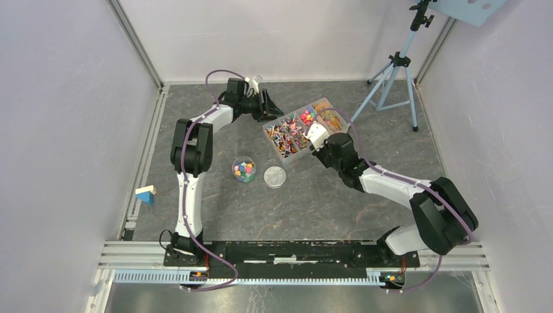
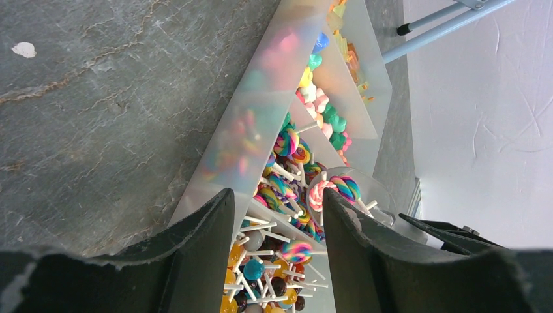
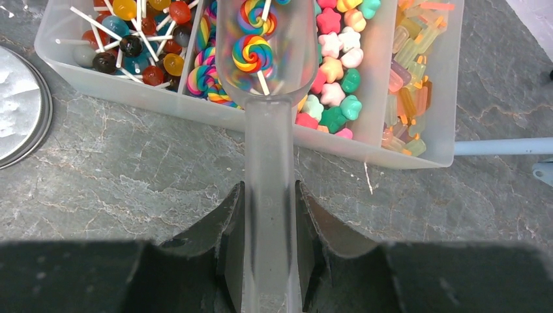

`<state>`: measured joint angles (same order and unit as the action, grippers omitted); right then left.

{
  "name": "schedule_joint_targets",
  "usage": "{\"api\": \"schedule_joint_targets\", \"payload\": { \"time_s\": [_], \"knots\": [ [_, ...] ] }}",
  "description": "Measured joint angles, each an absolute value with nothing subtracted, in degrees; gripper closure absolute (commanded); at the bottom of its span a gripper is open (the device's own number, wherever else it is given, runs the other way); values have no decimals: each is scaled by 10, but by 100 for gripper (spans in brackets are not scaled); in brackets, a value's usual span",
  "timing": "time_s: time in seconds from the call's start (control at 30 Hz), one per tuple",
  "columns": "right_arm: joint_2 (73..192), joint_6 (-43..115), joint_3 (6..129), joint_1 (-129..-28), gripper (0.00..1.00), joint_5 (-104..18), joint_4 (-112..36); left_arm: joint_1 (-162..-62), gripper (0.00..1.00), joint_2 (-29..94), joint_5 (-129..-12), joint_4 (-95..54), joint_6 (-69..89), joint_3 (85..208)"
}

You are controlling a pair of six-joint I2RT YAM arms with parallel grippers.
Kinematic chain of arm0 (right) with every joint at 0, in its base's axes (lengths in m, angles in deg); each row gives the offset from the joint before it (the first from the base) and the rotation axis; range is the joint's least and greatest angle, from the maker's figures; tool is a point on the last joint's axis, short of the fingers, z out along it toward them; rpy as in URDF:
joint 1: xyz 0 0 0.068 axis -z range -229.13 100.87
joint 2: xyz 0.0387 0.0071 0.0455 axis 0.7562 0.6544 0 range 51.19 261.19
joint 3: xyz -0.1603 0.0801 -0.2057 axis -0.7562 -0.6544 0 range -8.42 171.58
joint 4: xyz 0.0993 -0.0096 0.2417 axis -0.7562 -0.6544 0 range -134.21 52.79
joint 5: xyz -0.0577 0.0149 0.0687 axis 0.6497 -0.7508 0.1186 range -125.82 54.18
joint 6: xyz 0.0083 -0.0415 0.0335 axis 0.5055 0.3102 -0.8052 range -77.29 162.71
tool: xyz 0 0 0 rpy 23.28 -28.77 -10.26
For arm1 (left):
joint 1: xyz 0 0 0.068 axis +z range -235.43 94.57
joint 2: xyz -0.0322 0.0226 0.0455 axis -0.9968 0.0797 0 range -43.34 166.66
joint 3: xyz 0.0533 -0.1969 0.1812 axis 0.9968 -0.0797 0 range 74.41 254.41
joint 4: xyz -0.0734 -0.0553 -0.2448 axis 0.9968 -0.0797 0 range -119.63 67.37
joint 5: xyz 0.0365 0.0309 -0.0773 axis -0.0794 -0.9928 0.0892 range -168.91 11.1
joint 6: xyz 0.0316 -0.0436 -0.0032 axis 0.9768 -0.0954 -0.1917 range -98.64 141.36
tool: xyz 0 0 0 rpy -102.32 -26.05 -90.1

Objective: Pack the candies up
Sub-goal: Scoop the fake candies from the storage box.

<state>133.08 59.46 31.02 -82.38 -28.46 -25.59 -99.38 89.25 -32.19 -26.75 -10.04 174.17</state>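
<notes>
jar: small clear round jar is sitting on the grey marbled table, holding a low layer of tiny pink, green, blue and orange candies. By my read it is well short of full.
right arm: right tool is clamping the handle of a clear plastic scoop, jaws closed hard against it. The scoop bowl is carrying at least two rainbow swirl lollipops and hovering over the swirl bay.
stock: most of the sweets are lying in the frosted plastic divided tray. Round lollipops on sticks, swirl lollipops, star and flower shapes and orange-yellow gummy sticks are each sitting in their own bay.
left arm: left tool is hanging over the tray's end with its jaws standing roughly half apart, gripping nothing that I can see.
left to do: the scoop load is waiting to go across to the jar and get tipped in, and probably more scoops after it. The round grey metal lid is lying flat on the table just beside the jar, not fitted.
in the way: the lid is lying between tray and jar, so the scoop's path is likely crossing over it. The lollipop sticks look long against the jar mouth and risk snagging or spilling.
around: a blue, yellow and white block is sitting at the table's left edge and a pale blue tripod is standing in the far right corner. Both are well apart from the work.
</notes>
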Motion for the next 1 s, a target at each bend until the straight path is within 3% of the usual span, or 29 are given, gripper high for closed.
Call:
{"api": "schedule_joint_targets", "payload": {
  "time_s": [1.0],
  "knots": [
    [1214, 601, 291, -817, 100, -306, -281, -994, 21, 879, -344, -292, -118, 1748]
  ]
}}
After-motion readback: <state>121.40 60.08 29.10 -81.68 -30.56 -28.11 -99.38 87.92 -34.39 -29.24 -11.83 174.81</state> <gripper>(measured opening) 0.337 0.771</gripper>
